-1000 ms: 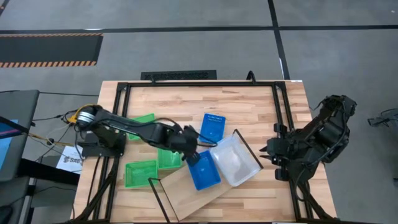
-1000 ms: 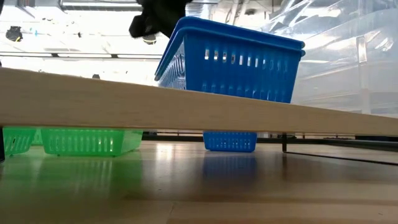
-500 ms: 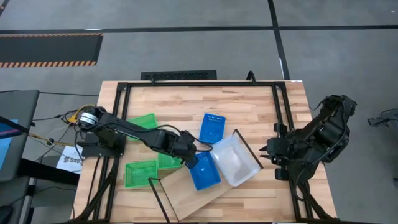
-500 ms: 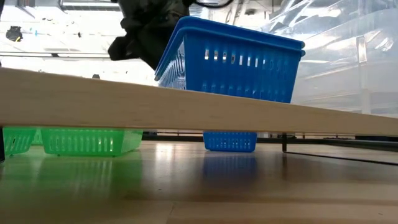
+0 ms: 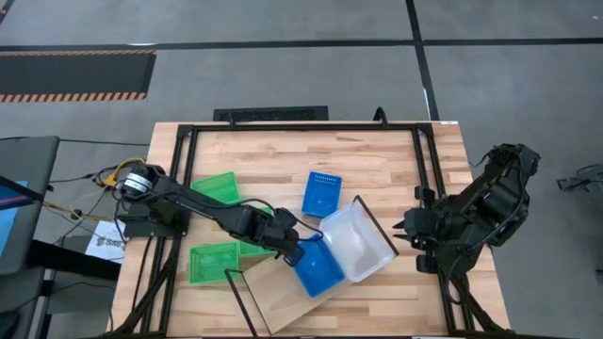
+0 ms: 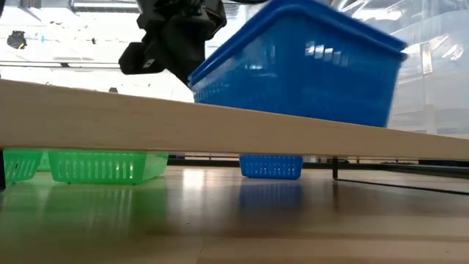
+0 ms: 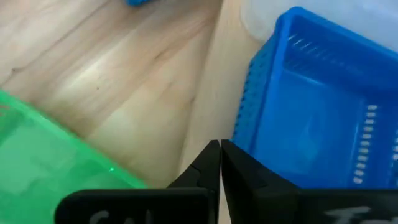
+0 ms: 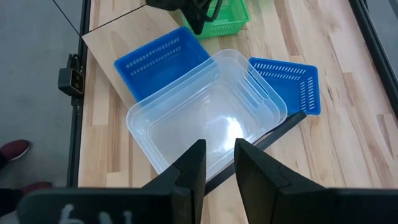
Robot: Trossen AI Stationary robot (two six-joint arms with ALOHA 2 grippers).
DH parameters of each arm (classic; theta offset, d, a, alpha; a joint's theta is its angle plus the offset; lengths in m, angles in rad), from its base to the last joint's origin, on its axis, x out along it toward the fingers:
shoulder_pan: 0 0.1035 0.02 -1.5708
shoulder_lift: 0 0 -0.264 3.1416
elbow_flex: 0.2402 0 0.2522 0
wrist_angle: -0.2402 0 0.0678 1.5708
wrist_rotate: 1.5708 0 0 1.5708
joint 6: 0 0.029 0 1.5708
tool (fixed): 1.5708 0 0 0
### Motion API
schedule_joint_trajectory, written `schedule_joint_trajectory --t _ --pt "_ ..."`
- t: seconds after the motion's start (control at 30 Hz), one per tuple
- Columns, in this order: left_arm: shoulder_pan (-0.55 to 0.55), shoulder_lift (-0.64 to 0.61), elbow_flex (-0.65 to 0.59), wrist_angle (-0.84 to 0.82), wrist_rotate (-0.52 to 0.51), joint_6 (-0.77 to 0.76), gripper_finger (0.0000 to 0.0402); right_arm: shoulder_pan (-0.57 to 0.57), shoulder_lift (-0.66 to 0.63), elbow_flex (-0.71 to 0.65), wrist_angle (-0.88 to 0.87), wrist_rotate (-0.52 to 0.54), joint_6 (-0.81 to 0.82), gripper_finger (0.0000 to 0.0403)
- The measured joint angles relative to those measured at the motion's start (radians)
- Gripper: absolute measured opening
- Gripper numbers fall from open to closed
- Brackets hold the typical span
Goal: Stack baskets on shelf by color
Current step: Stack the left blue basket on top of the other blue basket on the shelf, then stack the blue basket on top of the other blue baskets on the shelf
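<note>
We observe a clear translucent plastic basket (image 8: 202, 121) on the light-wood shelf plank (image 8: 118, 34), touching a bright blue perforated basket (image 8: 158, 59). A second blue basket (image 8: 289, 84) lies beside it. The right gripper (image 8: 219, 163) hovers, fingers parted.

Hazard-striped floor strip (image 5: 75, 75) beyond the table (a red shoe (image 8: 13, 149) by the near side).

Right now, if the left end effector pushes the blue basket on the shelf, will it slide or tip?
Probably light but not tippy: the blue basket sits flat on the shelf. Likely slides easily, smooth plastic on smooth wood. Its thin perforated walls may flex against the left end effector.
</note>
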Motion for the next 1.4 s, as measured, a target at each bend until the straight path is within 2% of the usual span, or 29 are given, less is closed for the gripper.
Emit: schedule_joint_trajectory --t 0.3,0.47,0.67,0.77,0.87,1.1,1.3,1.4 --pt "0.009 -0.032 0.011 0.003 -0.006 -0.023 0.0 0.0 0.0 0.0 0.003 0.0 0.001 0.0106" --pt "0.057 -0.06 0.085 0.002 -0.123 -0.003 0.0012 0.0 0.0 0.0 0.003 0.0 0.0 0.0106" --pt "0.147 -0.051 0.171 -0.006 -0.116 0.247 0.0087 0.0 0.0 0.0 -0.001 0.0 -0.019 0.0106" --pt "0.193 -0.051 0.177 -0.006 -0.092 0.404 0.013 0.0 0.0 0.0 -0.006 0.0 -0.025 0.0106" --pt "0.227 -0.051 0.176 -0.047 -0.047 0.571 0.0155 0.0 0.0 0.0 -0.016 0.0 -0.026 0.0106" --pt "0.26 -0.05 0.138 -0.028 -0.011 0.88 0.0153 -0.009 0.0 0.0 -0.026 0.018 -0.01 0.0106" --pt "0.287 -0.001 0.086 0.116 0.029 1.082 0.0149 -0.043 0.0 0.0 -0.023 0.031 0.059 0.0106" --pt "0.318 0.019 0.059 0.131 0.032 1.144 0.0149 -0.07 0.0 0.0 -0.019 0.031 0.063 0.0106"
